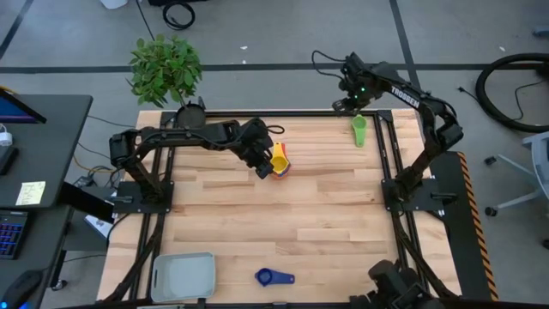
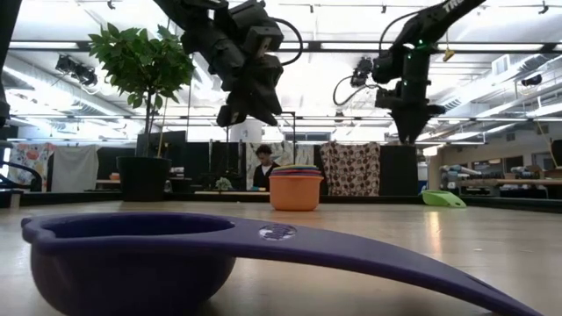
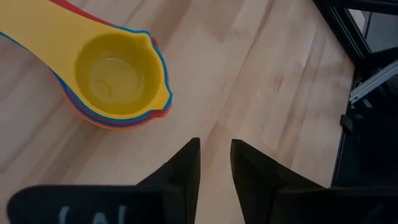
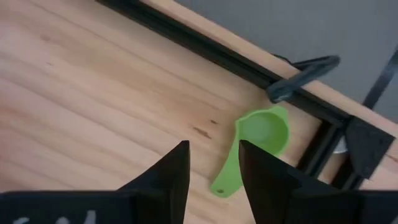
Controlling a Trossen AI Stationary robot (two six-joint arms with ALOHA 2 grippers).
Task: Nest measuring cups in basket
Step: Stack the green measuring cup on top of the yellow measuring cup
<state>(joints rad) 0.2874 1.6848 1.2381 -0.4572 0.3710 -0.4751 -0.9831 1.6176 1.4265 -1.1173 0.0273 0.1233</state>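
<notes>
A nested stack of cups (image 1: 280,160), yellow on top, stands upright on its bottom mid-table; the left wrist view shows the stack (image 3: 118,78) from above. My left gripper (image 1: 260,161) hovers just left of it, fingers slightly apart (image 3: 215,146), touching nothing. A green cup (image 1: 359,130) lies near the far right edge. My right gripper (image 1: 347,103) hangs above and beyond it, open (image 4: 214,149), with the green cup (image 4: 264,134) ahead of the fingers. A dark blue cup (image 1: 274,277) lies at the near edge. The grey basket (image 1: 183,275) sits at the near left corner.
A potted plant (image 1: 165,69) stands past the far left corner. Black frame rails (image 1: 390,146) run along the table's right side and far edge, close to the green cup. In the low view the dark blue cup (image 2: 132,254) fills the foreground. A person (image 2: 262,165) is in the room behind.
</notes>
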